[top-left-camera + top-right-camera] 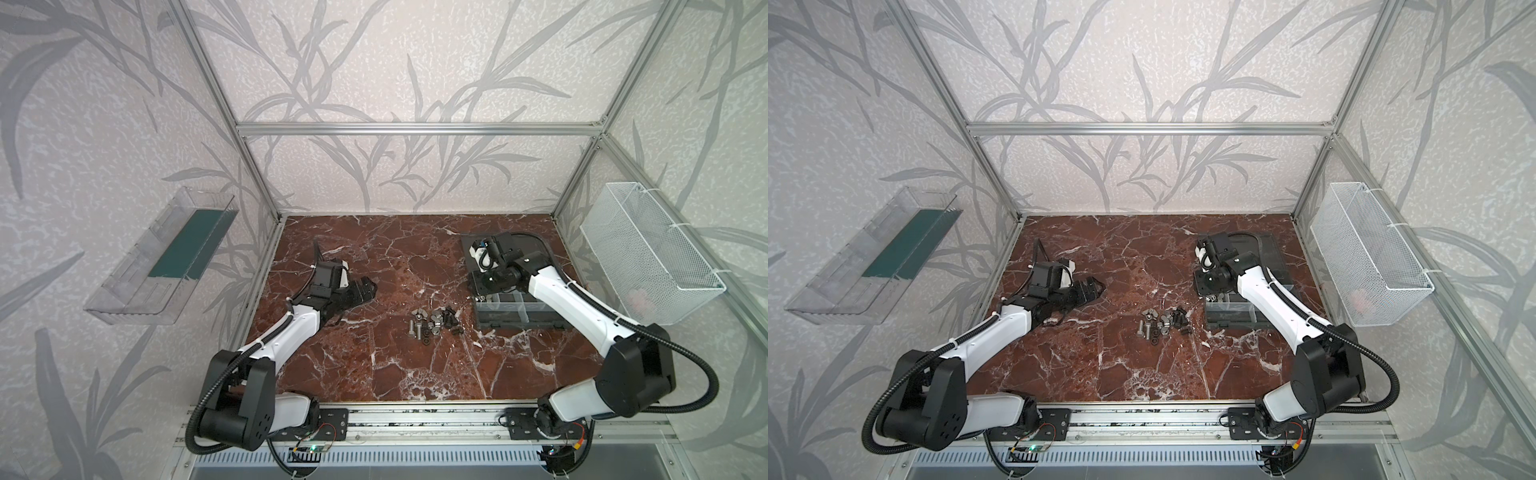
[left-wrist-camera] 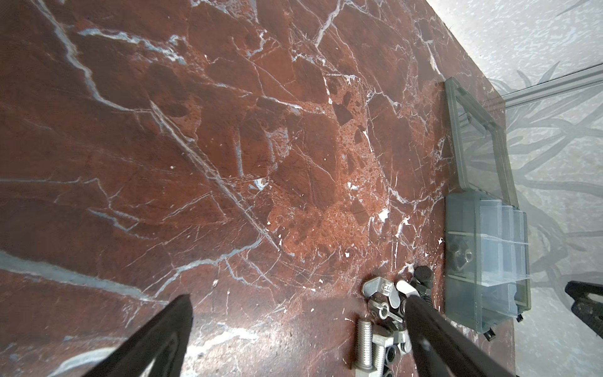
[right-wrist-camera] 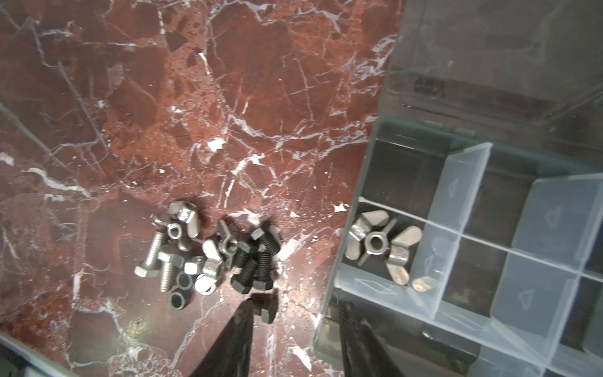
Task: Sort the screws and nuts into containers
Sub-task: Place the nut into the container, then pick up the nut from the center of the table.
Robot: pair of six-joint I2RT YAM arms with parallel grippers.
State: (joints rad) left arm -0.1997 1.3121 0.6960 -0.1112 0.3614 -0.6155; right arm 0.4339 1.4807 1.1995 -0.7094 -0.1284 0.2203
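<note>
Sorting has barely begun. Three silver wing-shaped metal nuts (image 3: 375, 243) lie in one compartment (image 3: 375, 288) of the dark grey plastic organiser box (image 1: 515, 324), along the side that faces the heap. The box sits near the right edge of the red marble desk (image 1: 374, 257), its flat lid (image 3: 489, 65) folded open toward the back edge. The other compartments in view look empty.

Everything else is still in one loose heap (image 1: 434, 326) at mid-desk, just beside the box:
- two silver hex-head bolts (image 3: 150, 258)
- seemingly four black bolts (image 3: 251, 274)
- two black ring nuts (image 3: 177, 300)
- about three more wing nuts (image 3: 184, 218), though overlap makes that count unsure

The right hand (image 3: 297, 305) hangs over the box's heap-facing wall, fingers parted, holding nothing. The left hand (image 2: 298, 297), spread wide and empty, hovers between the heap and the left edge.
</note>
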